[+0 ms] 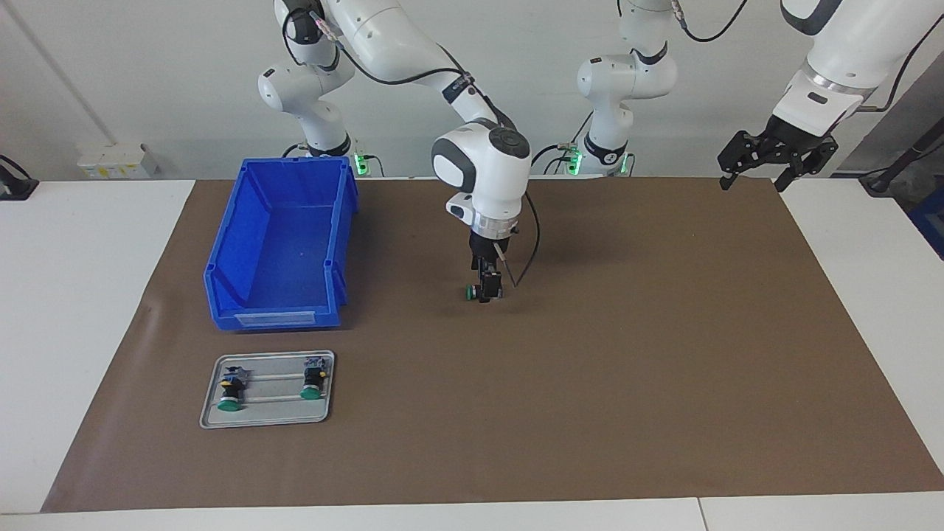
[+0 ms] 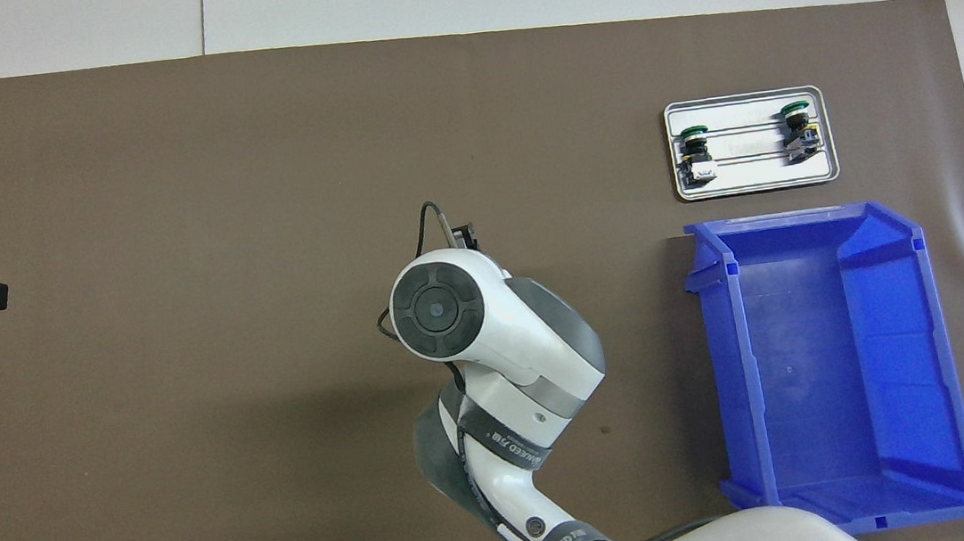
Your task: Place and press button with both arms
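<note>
Right claw [image 1: 488, 289] above button [image 1: 470, 293] — not touching.

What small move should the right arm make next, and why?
Probably lift the right gripper straight up. It stands low at the middle of the brown mat, right above the green-capped button there. The left gripper hangs open over the mat's edge and needs a free way to that button.

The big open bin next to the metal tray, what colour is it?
The bin is bright blue all over, seen best in the overhead view.
</note>
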Motion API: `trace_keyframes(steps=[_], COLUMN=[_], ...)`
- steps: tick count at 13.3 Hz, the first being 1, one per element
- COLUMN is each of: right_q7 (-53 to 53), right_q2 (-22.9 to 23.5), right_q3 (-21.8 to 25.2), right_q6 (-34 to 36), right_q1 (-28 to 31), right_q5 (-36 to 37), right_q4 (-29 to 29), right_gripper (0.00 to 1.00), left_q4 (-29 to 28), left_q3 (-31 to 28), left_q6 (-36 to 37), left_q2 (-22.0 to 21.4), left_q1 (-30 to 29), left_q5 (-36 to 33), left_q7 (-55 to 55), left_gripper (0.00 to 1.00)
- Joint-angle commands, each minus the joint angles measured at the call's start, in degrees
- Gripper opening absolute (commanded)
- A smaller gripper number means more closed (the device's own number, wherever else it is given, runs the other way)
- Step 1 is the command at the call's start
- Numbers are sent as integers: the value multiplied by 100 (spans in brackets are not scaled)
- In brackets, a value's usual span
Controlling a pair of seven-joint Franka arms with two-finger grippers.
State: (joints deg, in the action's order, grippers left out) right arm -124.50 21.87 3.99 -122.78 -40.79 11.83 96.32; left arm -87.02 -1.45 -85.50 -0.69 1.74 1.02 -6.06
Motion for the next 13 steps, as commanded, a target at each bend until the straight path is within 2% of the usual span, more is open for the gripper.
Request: trace_keyframes(steps=[1,5,6,8,13], right_q7=[959,2786,3374,4753,7453], right_q2=[-620,-1078,-1210,-1500,-2072], right_q3=[-65,-65,-56,-47,-21], right_q6=[131,201,228,525,1587], right_q1=[474,1203,1414,1880,2777], right_q5=[22,-31,-293,-707,-735], right_q4=[185,177,177,168,-33], right_gripper=[100,100,100,100,100], left_q4=[-157,-157,-157,-157,-157], left_q3=[57,48,48,48,48], left_q6=[7,7,7,7,7], left_q2=[-142,-142,-142,-142,-142], left_q1=[-59,-59,-59,-59,-59], left_q5=[-111,-111,-111,-111,-111], left_q7=[17,17,17,17,17], left_gripper=[100,100,100,100,100])
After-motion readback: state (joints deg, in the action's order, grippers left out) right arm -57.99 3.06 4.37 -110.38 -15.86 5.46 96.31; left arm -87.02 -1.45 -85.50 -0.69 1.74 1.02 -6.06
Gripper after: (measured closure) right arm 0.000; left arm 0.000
